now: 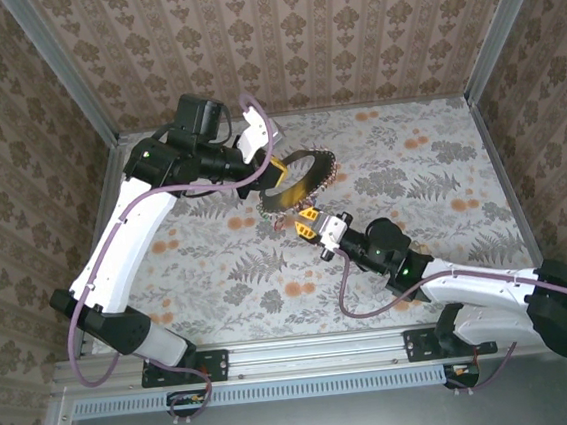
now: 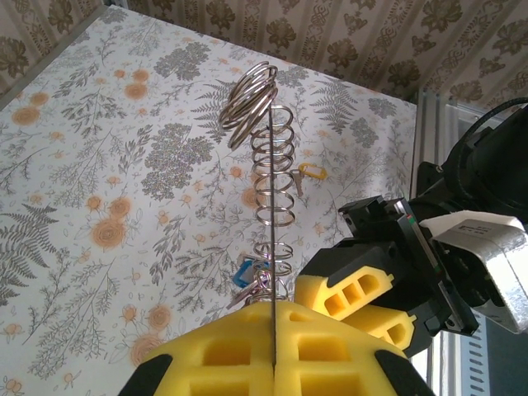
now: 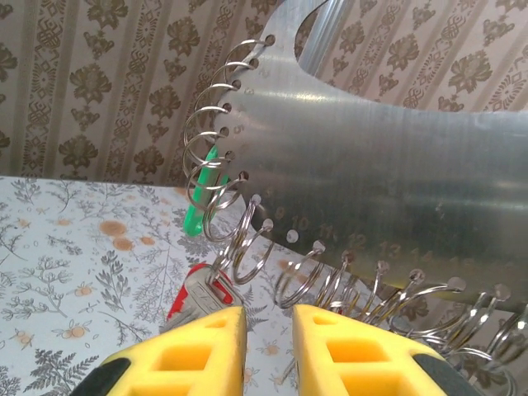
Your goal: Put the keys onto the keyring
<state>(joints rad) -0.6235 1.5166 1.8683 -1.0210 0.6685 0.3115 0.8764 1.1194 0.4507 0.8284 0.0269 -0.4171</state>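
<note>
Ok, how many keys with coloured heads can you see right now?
4: a yellow key and a blue key in the left wrist view, a green key and a red key in the right wrist view. Others may be hidden.

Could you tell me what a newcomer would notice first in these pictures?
The big flat metal keyring, its rim fringed with wire rings, is held over the floral table, clamped edge-on in the left gripper. Next comes the right gripper just under that rim, jaws slightly apart, with a red key close beside it.
</note>
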